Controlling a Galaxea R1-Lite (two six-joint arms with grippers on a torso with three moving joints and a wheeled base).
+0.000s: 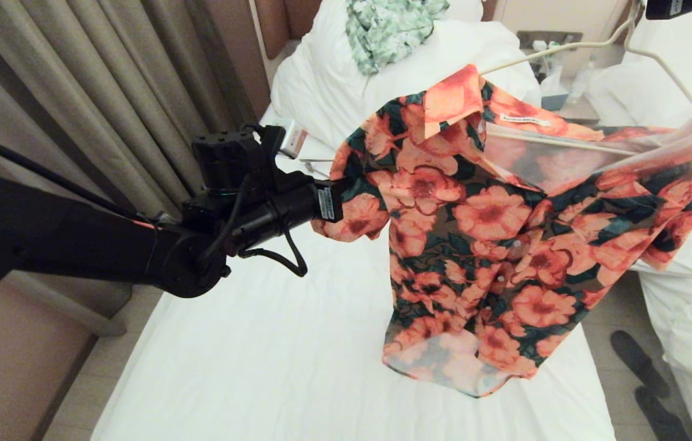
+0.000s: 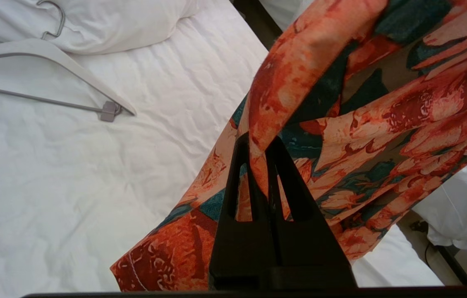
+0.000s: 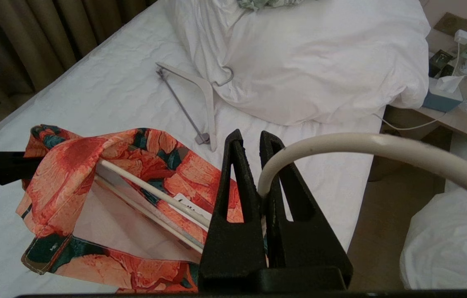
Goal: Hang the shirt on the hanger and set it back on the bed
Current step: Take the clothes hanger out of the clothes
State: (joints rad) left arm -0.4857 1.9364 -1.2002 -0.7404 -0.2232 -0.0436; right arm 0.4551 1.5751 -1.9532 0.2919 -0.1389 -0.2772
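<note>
The flowered shirt hangs in the air over the bed, draped on the cream wire hanger. One hanger shoulder sits inside the shirt on the right; the other shoulder's end is inside it too, on the left. My left gripper is shut on the shirt's left sleeve, with fabric pinched between its fingers. At the top right edge my right gripper is shut on the hanger near its curved top, and the shirt spreads below it.
A thicker white hanger with a grey bar lies on the sheet by the big pillow. A pale green garment rests on the pillow. Curtains stand left. A second bed, a nightstand with a tissue box and dark slippers are right.
</note>
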